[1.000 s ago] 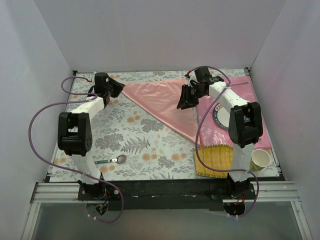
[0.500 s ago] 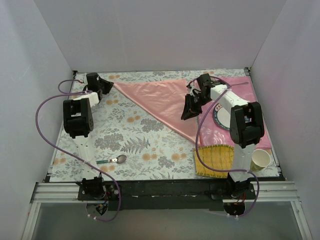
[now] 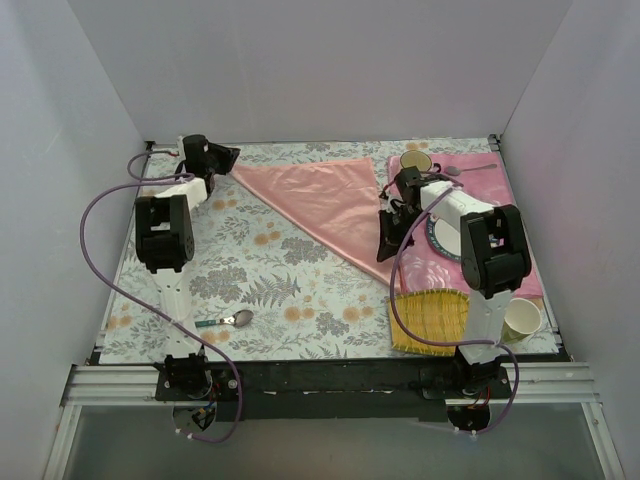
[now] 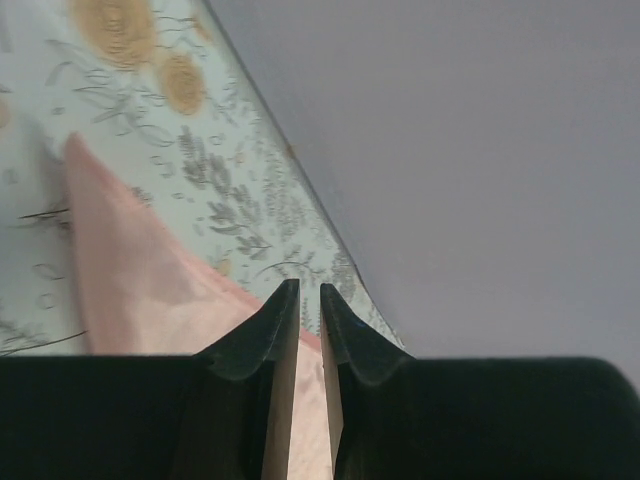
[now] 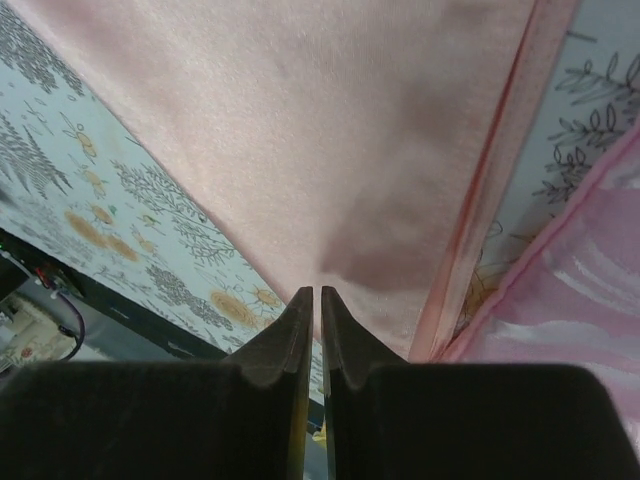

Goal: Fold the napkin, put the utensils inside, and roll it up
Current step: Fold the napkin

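Observation:
The napkin (image 3: 330, 200) lies flat on the floral tablecloth, folded into a salmon-pink triangle whose tip points toward the arms. My left gripper (image 3: 236, 153) hovers at the napkin's far-left corner. In the left wrist view it (image 4: 310, 287) is shut to a thin slit, and the napkin (image 4: 130, 270) shows past the fingers, not pinched. My right gripper (image 3: 384, 255) is low over the napkin's near tip. It (image 5: 317, 290) is also shut with nothing held, above the satin (image 5: 330, 130). The teal-handled spoon (image 3: 225, 321) lies near the front left, far from both grippers.
A deeper pink placemat (image 3: 450, 275) covers the right side, carrying a plate (image 3: 445, 235), a mug (image 3: 417, 160) and an all-silver spoon (image 3: 470, 168). A yellow bamboo mat (image 3: 430, 318) and a paper cup (image 3: 521, 318) sit at the front right. Walls enclose the table on three sides.
The right gripper slid down the napkin's right edge toward its near tip. The left gripper shifted around the far-left corner, which moved slightly left. Both sets of jaws narrowed.

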